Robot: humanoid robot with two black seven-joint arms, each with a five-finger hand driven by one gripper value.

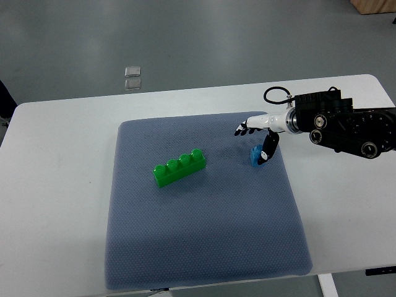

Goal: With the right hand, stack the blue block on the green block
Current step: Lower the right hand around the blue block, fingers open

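While reaching in from the right edge, right hand [258, 137] sits over the far-right part of the blue-grey mat [204, 247], fingers [242, 130] stretched out toward the left, thumb angled down onto the blue block [256, 156]. Looks like an early pinch: thumb touching or just over the block's near-right side, other fingers apart from it and above, so not clamped yet (contact itself too small to confirm). Hand reads as spread, holding nothing. Probably set this way to bracket the block from both sides before closing.

Blue block lying on the mat near its right edge, small and roundish from this steep view, mostly hidden by the thumb; no clear long axis, facing cannot be told.

Green block [180, 167] resting flat on the mat left of centre, well apart from the blue one. Four studs up in a row, long axis running diagonally from near-left to far-right, far end pointing roughly toward the hand. Studs-up pose suits stacking.

White table [62, 185] under the mat. Left arm not visible.
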